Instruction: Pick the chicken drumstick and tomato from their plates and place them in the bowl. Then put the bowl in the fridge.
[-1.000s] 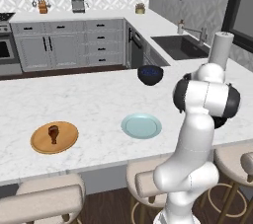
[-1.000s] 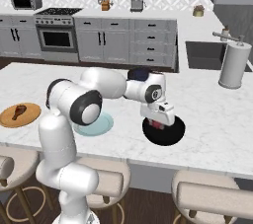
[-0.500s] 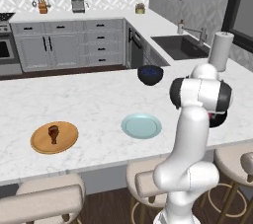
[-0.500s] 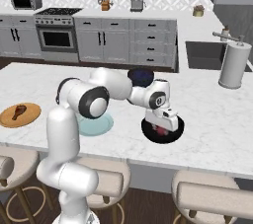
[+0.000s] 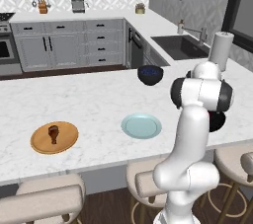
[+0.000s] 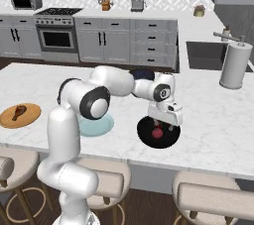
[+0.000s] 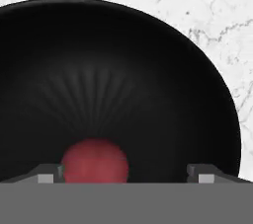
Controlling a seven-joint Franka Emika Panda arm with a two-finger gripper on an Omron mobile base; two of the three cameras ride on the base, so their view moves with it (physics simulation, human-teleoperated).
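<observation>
Gripper hangs over bowl, fingers spread wide w/ tomato between them, nearer one finger; grip unclear.

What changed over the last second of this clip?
The arm's elbow swung toward the black bowl. The tool barely shifted and stays above the bowl, fingers apart, with the tomato lying inside. Whether the tomato was let go within this second is unclear. The drumstick on the wooden plate, the blue-green plate and the navy bowl stayed put.
</observation>
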